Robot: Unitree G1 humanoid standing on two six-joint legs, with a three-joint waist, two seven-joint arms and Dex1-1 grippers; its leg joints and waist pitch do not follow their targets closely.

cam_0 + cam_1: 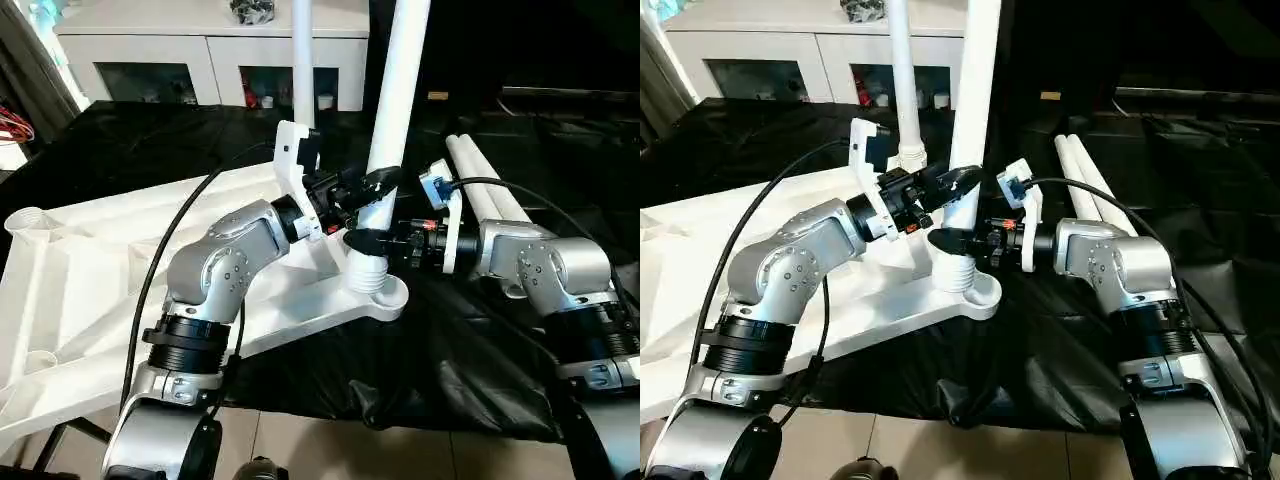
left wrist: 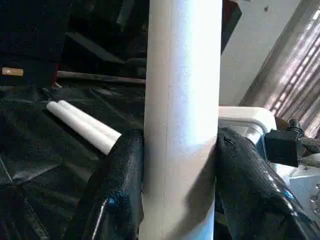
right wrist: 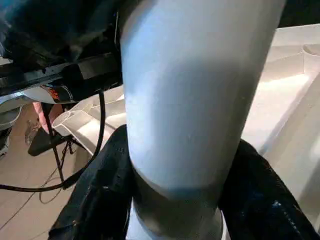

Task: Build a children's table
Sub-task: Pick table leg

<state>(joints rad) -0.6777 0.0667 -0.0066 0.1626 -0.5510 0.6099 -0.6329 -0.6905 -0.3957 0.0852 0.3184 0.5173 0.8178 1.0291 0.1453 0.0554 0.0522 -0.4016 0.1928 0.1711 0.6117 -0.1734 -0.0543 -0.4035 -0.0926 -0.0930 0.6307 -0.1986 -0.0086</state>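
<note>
The white table top lies upside down on a black sheet, so its ribbed underside faces up. A round socket is at each corner; the one nearest to the robot's right side carries a white leg that stands in it, leaning a little away from upright. Its flared, ringed lower end sits in the socket.

Both hands are on this leg. The left hand comes from the left and holds the leg a little above the socket — in the left wrist view its two black fingers press on both sides of the white tube. The right hand comes from the right and holds the same leg lower, just above the ringed end; in the right wrist view its fingers also lie against both sides of the tube. So each hand is half closed, with the leg between the fingers.

A second leg stands upright behind, in the far corner socket of the top. Two more legs lie side by side on the black sheet, to the right of the top and just behind the right arm.

At the back stands a white cabinet with glass doors. The floor with light tiles shows below the edge of the sheet.
</note>
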